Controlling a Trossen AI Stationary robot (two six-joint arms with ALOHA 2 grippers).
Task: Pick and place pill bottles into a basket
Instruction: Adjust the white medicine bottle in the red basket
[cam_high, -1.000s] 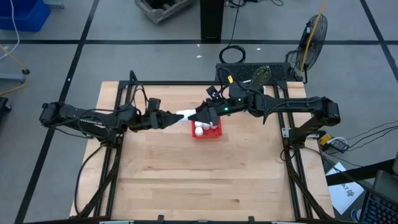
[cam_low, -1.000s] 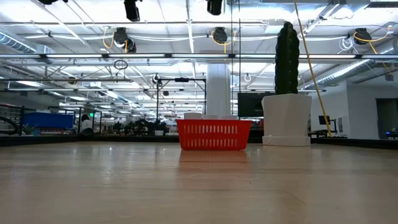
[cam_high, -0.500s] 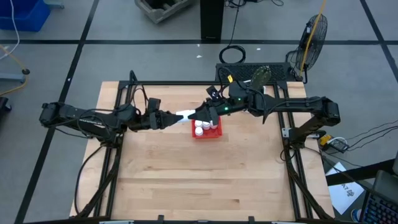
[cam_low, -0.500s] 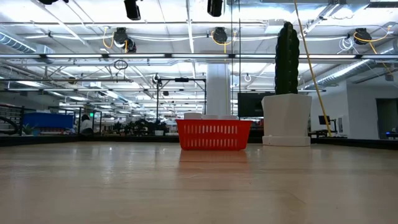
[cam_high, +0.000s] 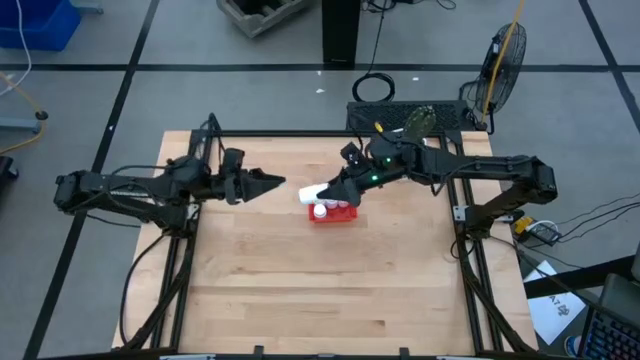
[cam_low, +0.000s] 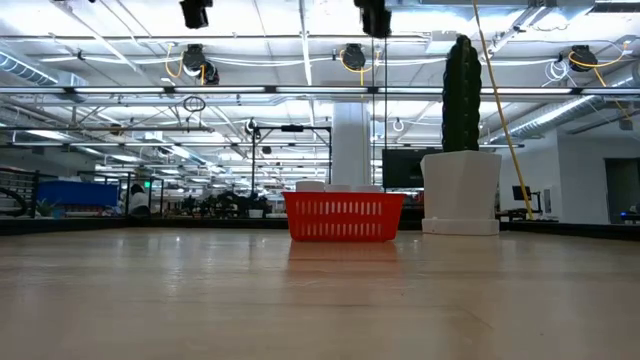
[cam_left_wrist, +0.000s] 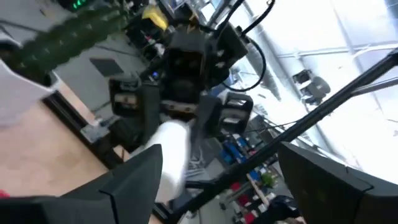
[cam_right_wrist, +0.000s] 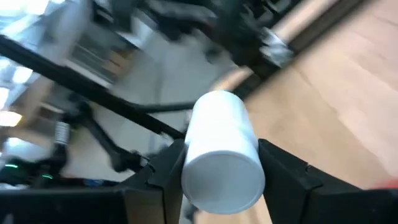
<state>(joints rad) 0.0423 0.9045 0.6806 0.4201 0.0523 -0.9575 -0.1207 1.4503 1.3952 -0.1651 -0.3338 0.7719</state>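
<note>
Above the red basket (cam_high: 333, 211), right end effector (cam_high: 322, 192) clamps a pill bottle (cam_right_wrist: 221, 152) mid-body — prob. light, rigid, slick; left end effector (cam_high: 275, 181) spread empty.

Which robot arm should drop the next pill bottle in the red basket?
The right one. Its gripper already grips a pill bottle and hangs right beside the basket. The left gripper is open, holds nothing, and sits farther away.

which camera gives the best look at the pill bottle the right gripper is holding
The right wrist view: the pill bottle shows large near the middle, clamped between the right gripper's fingers. The high view shows it small, beside the basket. The left wrist view shows it blurred, farther off. The low view does not show it.
</note>
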